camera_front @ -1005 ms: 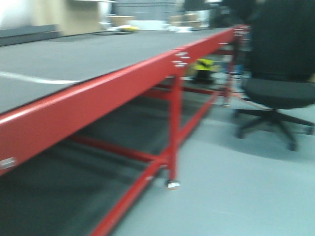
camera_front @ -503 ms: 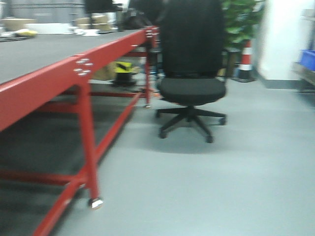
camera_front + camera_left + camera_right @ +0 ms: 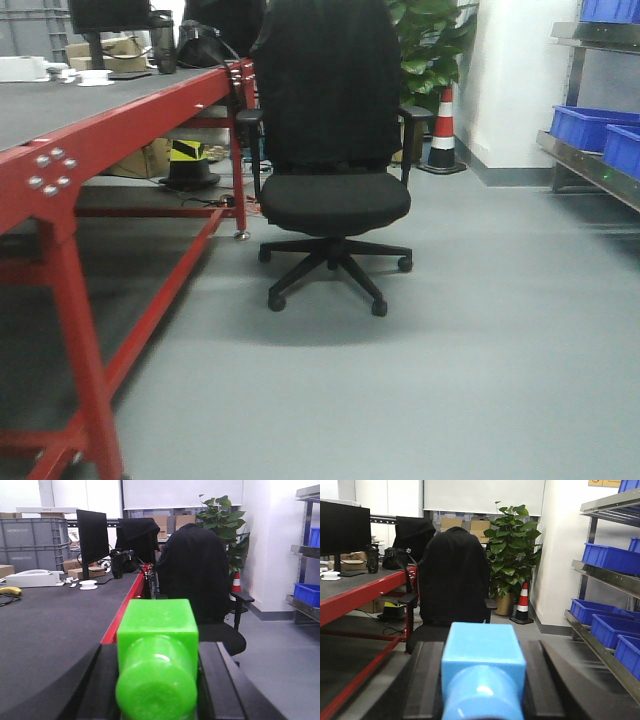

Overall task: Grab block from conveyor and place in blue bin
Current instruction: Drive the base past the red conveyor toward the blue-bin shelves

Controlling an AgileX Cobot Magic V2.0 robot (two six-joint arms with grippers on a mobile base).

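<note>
In the left wrist view my left gripper [image 3: 157, 682] is shut on a bright green block [image 3: 157, 625] with a round stud facing the camera. My right gripper [image 3: 484, 682] is shut on a light blue block [image 3: 484, 645] of the same shape. The conveyor [image 3: 60, 100] is a dark grey belt on a red frame, running along the left; it also lies to the left beyond the left gripper as a belt [image 3: 50, 625]. Blue bins [image 3: 590, 125] stand on a metal shelf at the right, and the same blue bins [image 3: 607, 557] show right of the right gripper.
A black office chair [image 3: 330, 150] stands straight ahead beside the conveyor's red leg [image 3: 75, 320]. Behind it are a potted plant [image 3: 430, 40] and a traffic cone [image 3: 445, 125]. A monitor [image 3: 92, 535] and grey crates [image 3: 32, 540] sit at the belt's far end.
The front view has swung to the right, from the conveyor's side to the chair, the grey floor and the shelf with blue bins.
</note>
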